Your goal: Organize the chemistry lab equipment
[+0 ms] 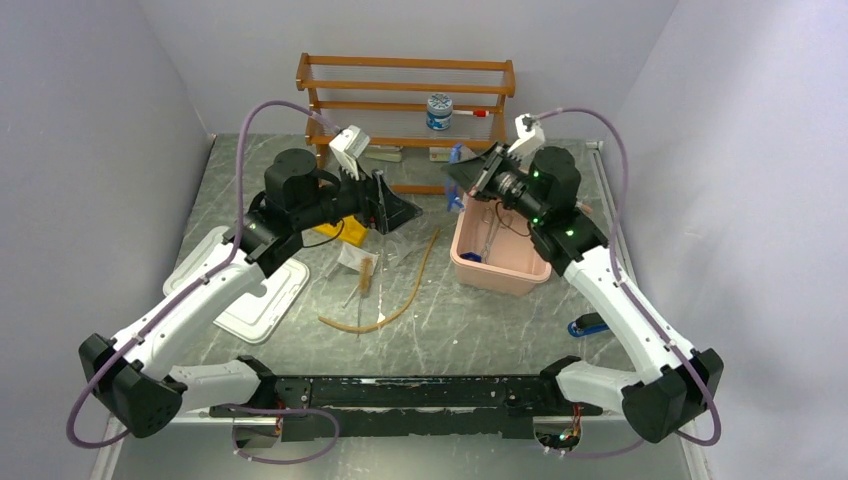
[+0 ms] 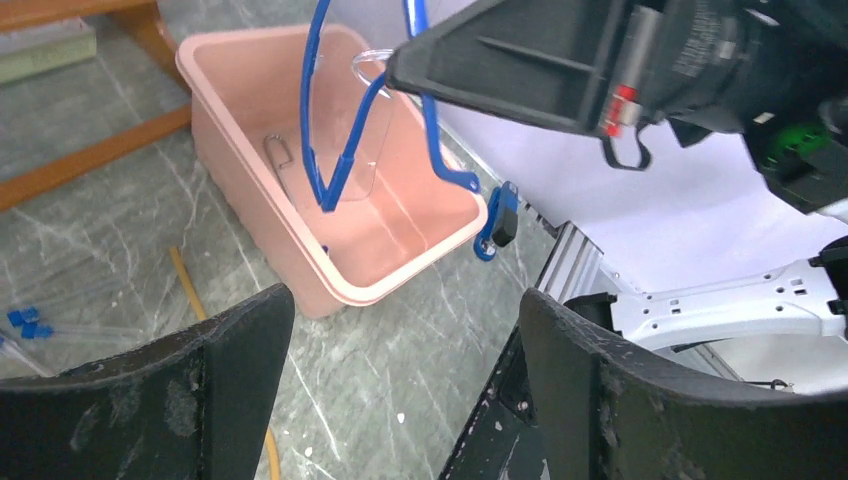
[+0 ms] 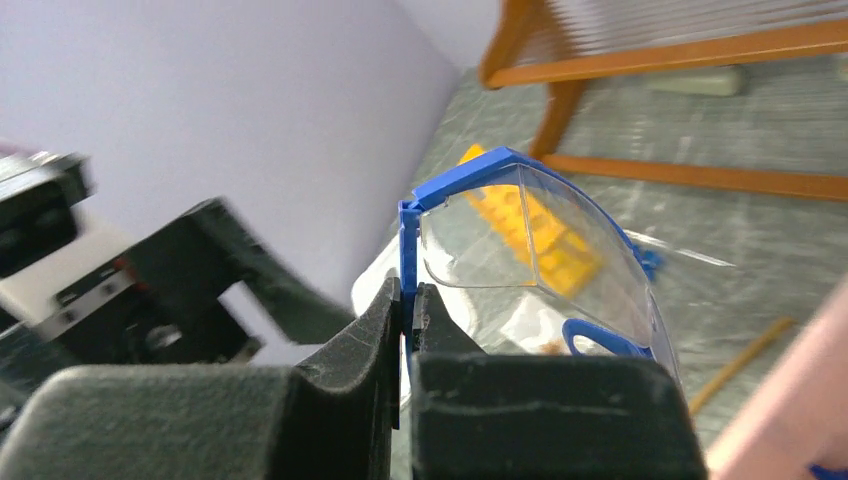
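The right pincer (image 3: 408, 300) is clamped on the blue frame of the safety glasses (image 3: 530, 240), which hang over the pink bin (image 2: 255, 190) at the right of the bench (image 1: 450, 330). The left pincer (image 2: 405, 330) gapes wide, empty. Lower the glasses inside the rim before letting go.

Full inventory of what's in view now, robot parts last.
glasses: one, clear with blue frame, held over the bin
bin: one, pink, right of centre
hose: one, tan, table centre
test-tube rack: one, yellow, under left arm
tubes: count unclear, blue caps, near hose
shelf: one, wooden, back
jar: one, white lid, on shelf
tray: one, white, left side
stapler-like tool: one, blue, beside right arm
left hand: black, open
right hand: black, shut on glasses
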`<state>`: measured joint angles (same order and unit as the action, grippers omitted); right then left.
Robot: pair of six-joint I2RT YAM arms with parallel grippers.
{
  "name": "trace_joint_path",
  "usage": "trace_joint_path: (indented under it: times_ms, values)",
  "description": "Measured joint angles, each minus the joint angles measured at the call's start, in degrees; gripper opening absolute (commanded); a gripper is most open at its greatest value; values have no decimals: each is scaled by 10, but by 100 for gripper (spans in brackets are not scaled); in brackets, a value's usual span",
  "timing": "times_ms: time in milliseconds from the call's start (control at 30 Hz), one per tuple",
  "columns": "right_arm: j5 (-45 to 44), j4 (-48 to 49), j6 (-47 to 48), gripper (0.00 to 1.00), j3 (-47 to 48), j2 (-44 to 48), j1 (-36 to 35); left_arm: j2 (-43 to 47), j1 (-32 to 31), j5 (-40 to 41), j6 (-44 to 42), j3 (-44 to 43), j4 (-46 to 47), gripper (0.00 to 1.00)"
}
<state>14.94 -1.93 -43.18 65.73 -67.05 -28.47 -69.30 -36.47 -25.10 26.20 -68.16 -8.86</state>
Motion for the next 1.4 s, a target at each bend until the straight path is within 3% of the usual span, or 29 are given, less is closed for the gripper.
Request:
trace_joint_path:
  times_ms: [333,533,767,1200,1400]
  values:
    - [14,-134,2,0,3,-7,143,2,0,14,-13,8,-2,86]
    - [37,-188,-17,0,-1,-57,186,-32,0,31,-25,9,-12,85]
    - [9,-254,-11,0,-2,-144,199,-83,0,43,-40,8,-21,85]
    - [-169,-289,66,0,43,-313,186,-163,0,59,-67,-37,-50,83]
    - [-228,-285,112,7,80,-359,185,-172,0,64,-70,-43,-52,83]
